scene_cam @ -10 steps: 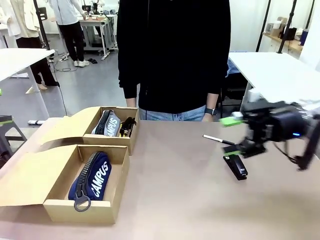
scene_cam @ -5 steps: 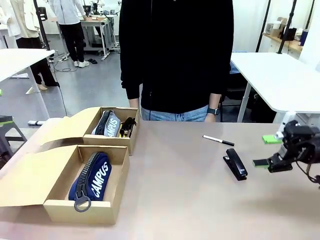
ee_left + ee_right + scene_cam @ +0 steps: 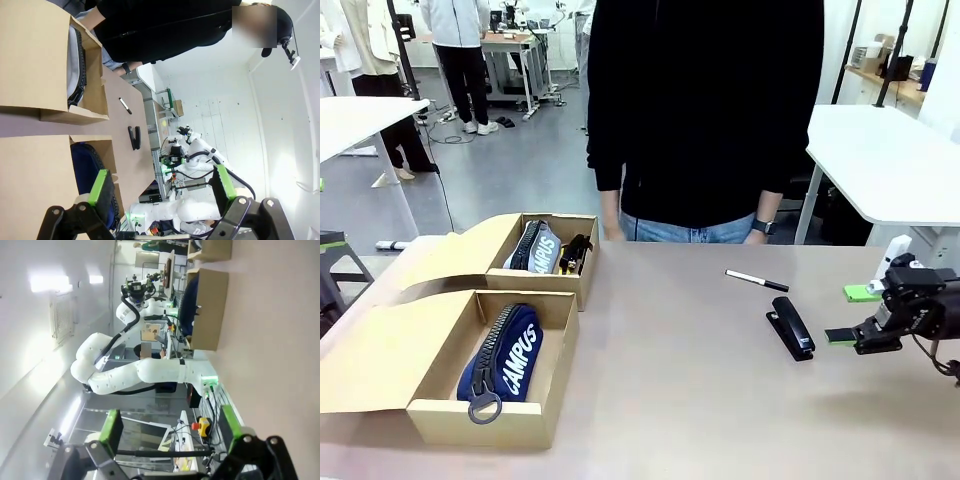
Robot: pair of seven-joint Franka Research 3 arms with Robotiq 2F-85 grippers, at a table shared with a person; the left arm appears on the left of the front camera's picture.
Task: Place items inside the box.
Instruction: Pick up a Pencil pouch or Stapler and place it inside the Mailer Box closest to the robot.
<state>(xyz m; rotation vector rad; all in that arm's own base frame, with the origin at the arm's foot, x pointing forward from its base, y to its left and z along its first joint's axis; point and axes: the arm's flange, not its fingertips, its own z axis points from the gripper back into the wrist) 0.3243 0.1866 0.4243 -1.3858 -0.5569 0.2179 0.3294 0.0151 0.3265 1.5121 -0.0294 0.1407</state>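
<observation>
The box (image 3: 485, 425) sits at the near left with its flap lid open, and a navy "CAMPUS" pouch (image 3: 505, 350) lies in it. On the table right of centre lie a black stapler (image 3: 790, 331) and, farther back, a thin white pen with a black cap (image 3: 756, 280). My right gripper (image 3: 850, 315) hovers open and empty at the table's right edge, a little right of the stapler. In the left wrist view my left gripper (image 3: 162, 185) is open and empty, with the navy pouch (image 3: 87, 165), stapler (image 3: 134, 137) and pen (image 3: 125, 106) beyond it. The right wrist view has my right gripper (image 3: 171, 425) open.
A smaller open cardboard box (image 3: 545, 285) behind the first holds a grey pouch (image 3: 535, 247) and black and yellow items (image 3: 577, 252). A person in black stands at the far edge, hands (image 3: 610, 225) hanging by the table. White tables stand at both sides.
My right gripper has pulled back from above the stapler and pen to the table's right edge, still open. The person has shifted to the right. Stapler and pen have not moved.
</observation>
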